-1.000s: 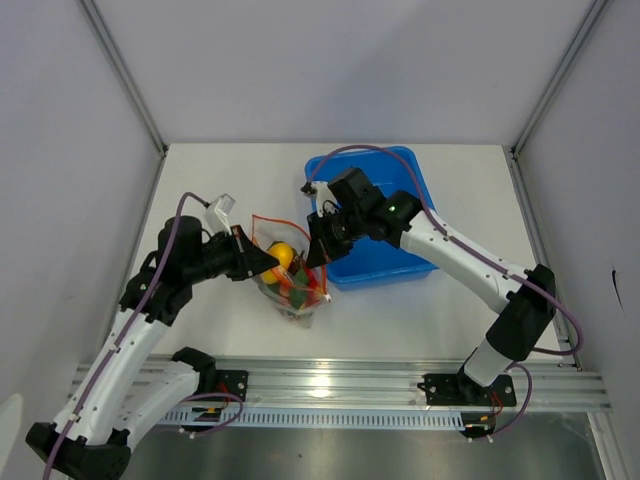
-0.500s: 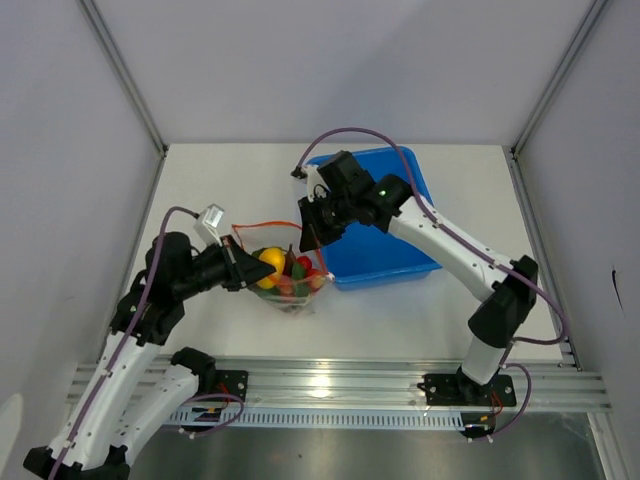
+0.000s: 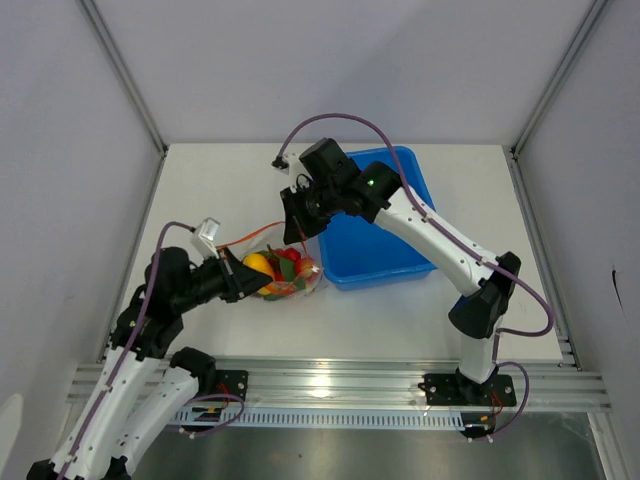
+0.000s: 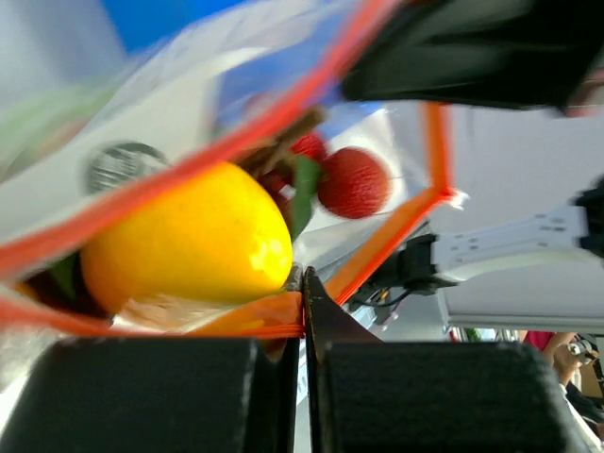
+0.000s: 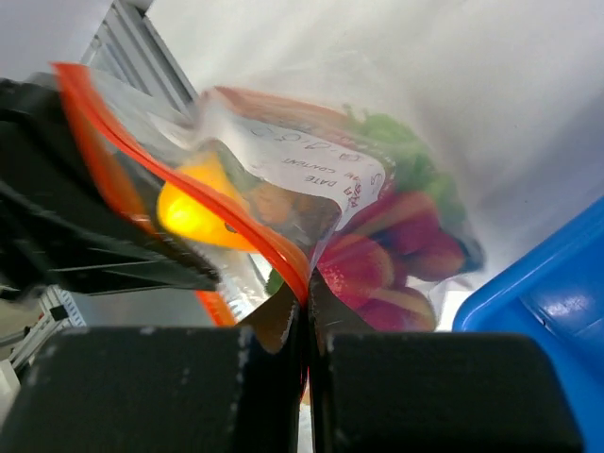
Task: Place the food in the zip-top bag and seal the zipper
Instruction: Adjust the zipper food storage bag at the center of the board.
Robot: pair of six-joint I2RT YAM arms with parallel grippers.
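The left end effector [image 4: 302, 283] has its two flat black fingers pressed together on the zipper [image 4: 434, 142], a thin orange-red strip along the mouth of the bag [image 3: 300, 290]. The right end effector [image 5: 307, 297] is pinched the same way on that strip, at the opposite side of the mouth. The bag hangs stretched between the two, its mouth gaping open.

The bag is clear, crinkly plastic with a white label panel that carries handwriting. Just beyond the left fingertips, inside the plastic, sits a smooth, rounded yellow-orange piece [image 4: 189, 236], with bumpy round red fruits [image 4: 354, 182] past it. Beyond the right fingertips, more red pieces and a green leafy bunch [image 5: 392, 132] press against the film.

A glossy blue bin [image 3: 385, 240] with rounded corners stands just beside the right end effector, on the pale, matte worktop [image 3: 220, 190]. I cannot tell whether the bag touches the worktop.
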